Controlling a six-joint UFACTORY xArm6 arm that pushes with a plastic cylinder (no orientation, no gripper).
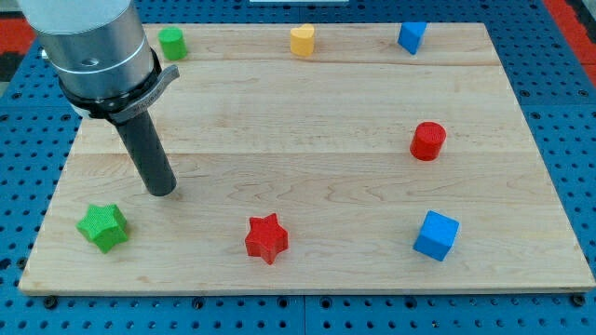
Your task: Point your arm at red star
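The red star [266,238] lies on the wooden board [307,112] near the view's bottom, a little left of centre. My tip [163,191] rests on the board at the left, up and to the left of the red star and well apart from it. A green star [102,227] lies just below and left of my tip, not touching it.
A red cylinder [428,140] sits at the right. A blue cube [436,234] lies at the bottom right. Along the top edge are a green cylinder [171,43], a yellow block [302,40] and a small blue triangle [411,36].
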